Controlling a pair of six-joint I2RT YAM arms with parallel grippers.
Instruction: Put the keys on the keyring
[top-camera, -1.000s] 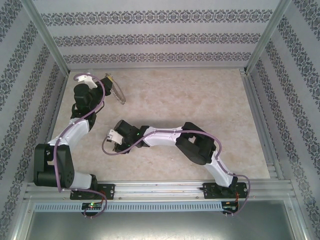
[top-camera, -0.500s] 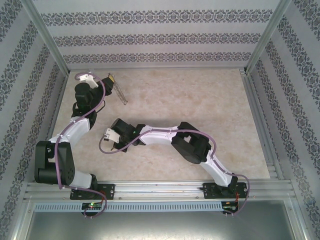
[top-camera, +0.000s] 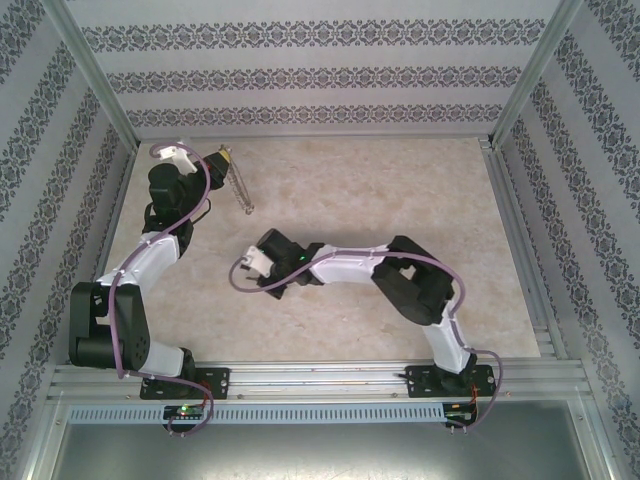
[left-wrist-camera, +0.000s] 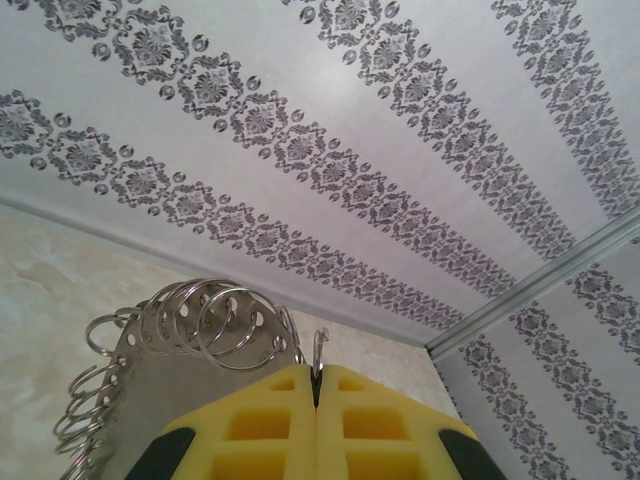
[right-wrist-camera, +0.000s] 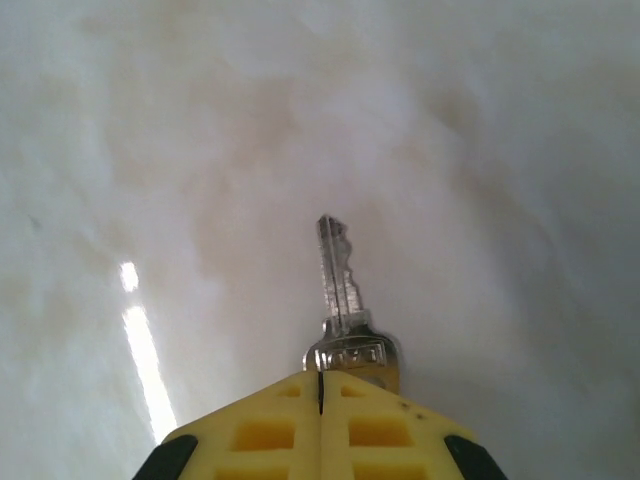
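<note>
Pinching the key (right-wrist-camera: 338, 290) in my right hand (right-wrist-camera: 320, 383), closed tight on its head, I am holding its blade out over the tabletop (right-wrist-camera: 500, 150). My left hand (left-wrist-camera: 316, 383) is clamping shut on the keyring (left-wrist-camera: 200, 320), holding it up near the far-left wall (left-wrist-camera: 400, 150).

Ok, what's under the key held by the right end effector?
Bare marbled tabletop under the key blade; the right end effector covers most of its head.
</note>
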